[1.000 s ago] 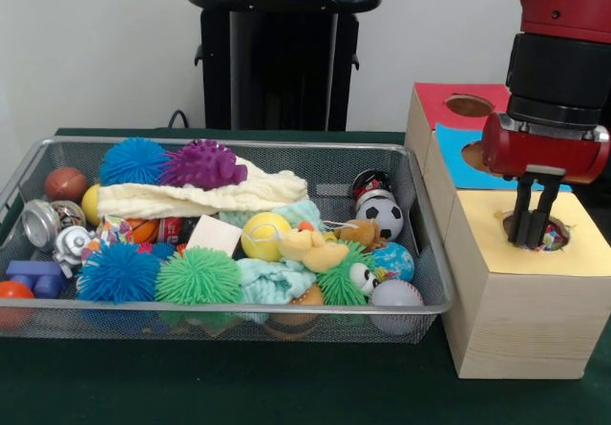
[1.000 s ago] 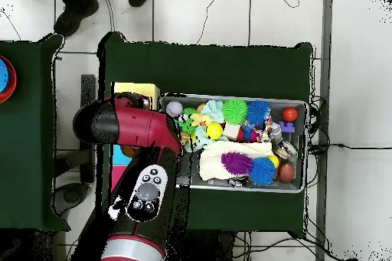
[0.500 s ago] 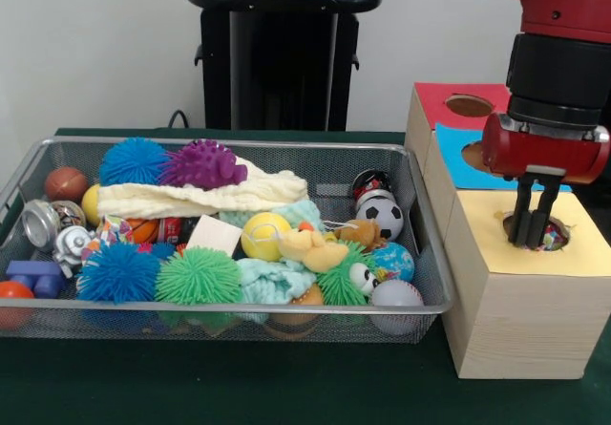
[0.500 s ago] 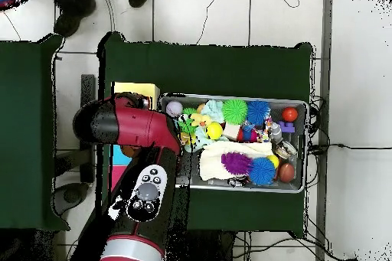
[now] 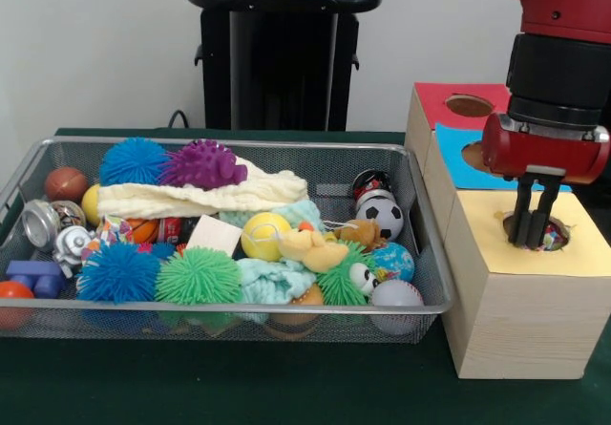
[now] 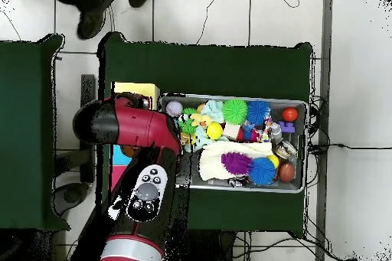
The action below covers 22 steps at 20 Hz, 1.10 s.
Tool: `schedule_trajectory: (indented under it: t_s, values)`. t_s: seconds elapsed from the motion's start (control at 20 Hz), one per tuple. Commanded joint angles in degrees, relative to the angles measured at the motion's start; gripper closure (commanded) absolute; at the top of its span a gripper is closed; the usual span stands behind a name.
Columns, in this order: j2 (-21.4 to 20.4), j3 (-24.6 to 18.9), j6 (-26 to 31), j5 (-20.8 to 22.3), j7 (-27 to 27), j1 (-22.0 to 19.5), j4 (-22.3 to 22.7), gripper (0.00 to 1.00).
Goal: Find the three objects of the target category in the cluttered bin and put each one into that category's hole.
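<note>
The silver wire-mesh bin [image 5: 229,308] fills the left and middle of the front view, and it shows in the overhead view [image 6: 237,188] too. The yellow-topped wooden box [image 5: 501,244] stands at its right end. My gripper [image 5: 531,240] reaches down at a slight tilt, tips inside the round hole [image 5: 565,224]. Its fingers are close together, on a dotted fabric piece [image 5: 552,241] that shows in the hole beside them. Another white dotted piece [image 5: 113,226] lies half buried at the bin's left. In the overhead view my arm [image 6: 130,128] hides the gripper and hole.
The blue-topped box [image 5: 449,153] and red-topped box [image 5: 434,105] stand behind the yellow one. The bin holds a cream cloth [image 5: 191,196], a mint cloth [image 5: 272,280], spiky balls, a soccer ball [image 5: 386,219] and other toys. A person's feet [image 6: 92,13] show at the overhead view's top.
My arm and gripper have not moved. The person's feet at the top of the overhead view have shifted, and the red and blue round thing at its left edge is gone.
</note>
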<state>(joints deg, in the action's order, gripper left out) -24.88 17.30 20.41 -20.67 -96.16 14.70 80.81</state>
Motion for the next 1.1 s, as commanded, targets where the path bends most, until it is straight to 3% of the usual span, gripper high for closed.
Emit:
schedule_trajectory:
  t_s: [0.05, 1.1]
  values:
    - [6.1, -5.8, 5.7, -1.8, -14.1, -0.3, 7.1, 1.00]
    - [6.1, -3.2, 3.9, -4.2, -18.3, 3.0, 10.9, 1.00]
